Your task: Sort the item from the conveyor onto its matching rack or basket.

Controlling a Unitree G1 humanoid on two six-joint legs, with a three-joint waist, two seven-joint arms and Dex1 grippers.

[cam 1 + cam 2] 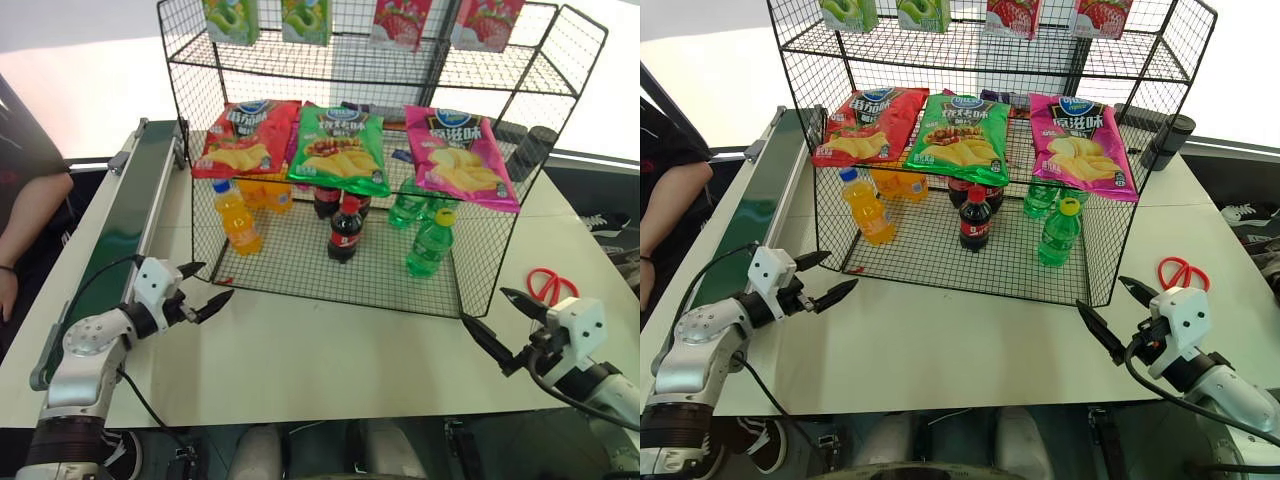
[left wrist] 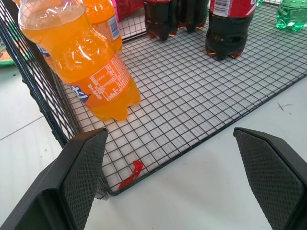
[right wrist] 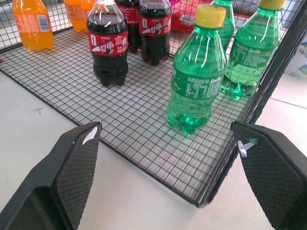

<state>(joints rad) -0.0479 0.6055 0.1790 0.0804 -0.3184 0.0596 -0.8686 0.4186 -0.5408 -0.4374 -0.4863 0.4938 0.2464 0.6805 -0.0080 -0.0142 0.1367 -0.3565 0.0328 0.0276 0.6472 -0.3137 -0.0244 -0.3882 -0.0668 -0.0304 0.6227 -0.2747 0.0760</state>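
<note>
Bottle of green soda with a yellow cap is standing upright inside the black wire rack, toward the desk's right edge, beside a cola bottle. Both grippers, left and right, are hovering by the rack's front corners, jaws spread wide, gripping nothing. Conveyor is lying along the left edge.

Glossy translucent plastic bottle — black wire rack.

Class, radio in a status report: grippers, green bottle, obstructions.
Left gripper open, empty. Right gripper open, empty. Green bottle upright in rack. Nothing obstructing.
</note>
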